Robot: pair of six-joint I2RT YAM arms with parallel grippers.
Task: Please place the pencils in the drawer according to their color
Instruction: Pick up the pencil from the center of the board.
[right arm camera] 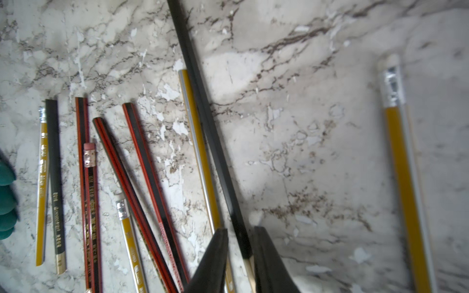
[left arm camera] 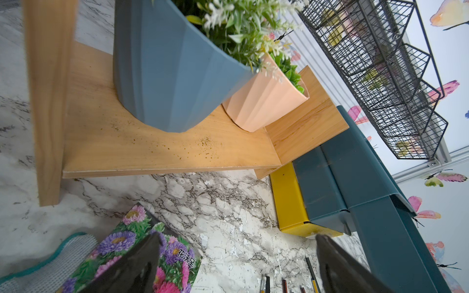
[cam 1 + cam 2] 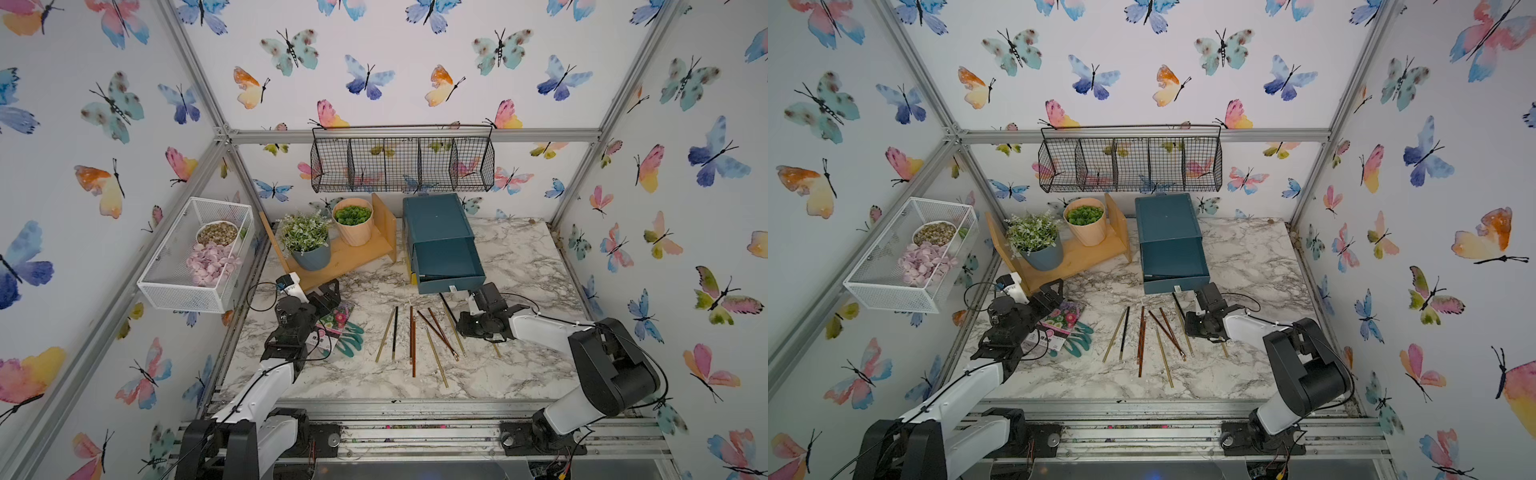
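Here, right fingers [image 1: 215, 258] narrowly straddle slim black pencil [image 1: 203, 114], grip unclear, veined marble tabletop [image 1: 304, 152] beneath; left fingers [image 2: 137, 266] wide, empty.

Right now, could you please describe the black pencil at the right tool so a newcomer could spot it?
From the dark-teal chest at the back of the marble table, look just before its open drawer. The right tool straddles the black pencil there. Its neighbour is yellow, and the other black pencil lies near the row's left end.
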